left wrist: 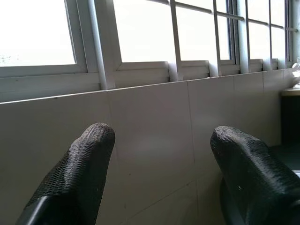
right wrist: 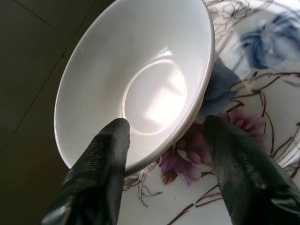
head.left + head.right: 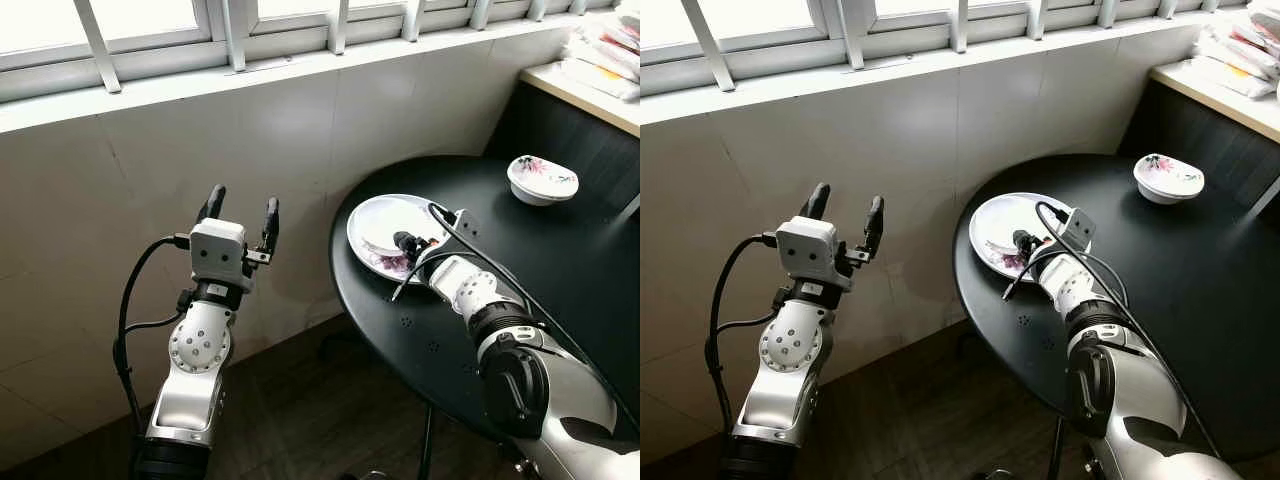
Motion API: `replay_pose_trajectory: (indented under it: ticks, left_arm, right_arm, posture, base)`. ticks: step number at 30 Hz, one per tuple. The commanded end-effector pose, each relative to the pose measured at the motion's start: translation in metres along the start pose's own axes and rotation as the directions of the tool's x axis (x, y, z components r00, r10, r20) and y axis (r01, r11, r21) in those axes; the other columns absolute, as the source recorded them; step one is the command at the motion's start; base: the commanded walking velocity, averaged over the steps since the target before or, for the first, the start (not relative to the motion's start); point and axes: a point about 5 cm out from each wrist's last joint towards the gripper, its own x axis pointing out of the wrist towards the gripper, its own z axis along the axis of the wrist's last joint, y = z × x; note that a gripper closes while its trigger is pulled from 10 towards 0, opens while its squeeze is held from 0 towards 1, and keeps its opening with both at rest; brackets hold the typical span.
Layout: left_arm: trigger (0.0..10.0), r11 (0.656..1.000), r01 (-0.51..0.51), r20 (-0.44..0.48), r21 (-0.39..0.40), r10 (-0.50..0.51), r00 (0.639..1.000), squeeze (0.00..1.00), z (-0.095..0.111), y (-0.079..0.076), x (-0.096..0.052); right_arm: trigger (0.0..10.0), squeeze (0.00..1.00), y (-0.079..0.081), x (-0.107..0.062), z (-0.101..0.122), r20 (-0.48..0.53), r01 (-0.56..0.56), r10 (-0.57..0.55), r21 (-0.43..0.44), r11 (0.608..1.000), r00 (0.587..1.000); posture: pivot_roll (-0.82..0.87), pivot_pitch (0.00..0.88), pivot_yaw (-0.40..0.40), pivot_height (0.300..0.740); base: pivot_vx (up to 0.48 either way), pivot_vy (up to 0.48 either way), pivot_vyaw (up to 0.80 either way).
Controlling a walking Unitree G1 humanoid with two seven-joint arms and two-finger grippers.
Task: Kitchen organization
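Right gripper [image 2: 164,140] — fingers parted astride bowl [image 2: 140,79] rim on plate [image 3: 385,235], nothing gripped | left gripper [image 3: 240,215] held open, idle.

We see daylight from the overexposed window [image 3: 150,20]; floor [image 3: 300,420] stays dim; wrist fingertips [image 2: 98,159] look soft

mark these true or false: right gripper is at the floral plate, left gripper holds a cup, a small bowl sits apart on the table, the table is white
1. The right gripper is at the white floral plate, fingers straddling the rim of a plain white bowl on it. True.
2. The left gripper holds a cup. False: it is open and holds nothing, raised before the tiled wall.
3. A small floral bowl sits apart from the plate. True.
4. The round table is white. False: it is black.
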Motion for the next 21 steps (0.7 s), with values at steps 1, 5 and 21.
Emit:
replay_pose_trajectory:
  ticks: [1, 5, 21]
  left_arm:
    - [10.0, 1.0, 0.005, -0.021, 0.0, -0.005, 1.0, 0.0, -0.003, -0.002, 0.0]
    - [10.0, 1.0, 0.007, -0.023, 0.001, -0.007, 1.0, 0.0, -0.003, -0.002, 0.0]
    - [10.0, 1.0, 0.01, -0.031, 0.006, -0.009, 0.999, 0.0, -0.005, -0.003, -0.002]
  right_arm:
    - [2.0, 0.0, 0.004, 0.001, 0.001, -0.011, -0.008, 0.008, 0.011, 1.0, 1.0]
    - [0.0, 0.0, 0.003, 0.001, -0.003, -0.037, -0.003, 0.004, 0.025, 1.0, 0.999]
    - [0.0, 0.0, 0.004, 0.0, 0.007, 0.039, -0.022, 0.019, 0.061, 0.998, 0.999]
  posture:
    - [0.06, 0.003, -0.062, 0.74]
    - [0.06, 0.002, -0.062, 0.74]
    - [0.06, 0.0, -0.061, 0.74]
  base:
    - [0.0, 0.0, 0.0]
    - [0.0, 0.0, 0.0]
    - [0.0, 0.0, 0.0]
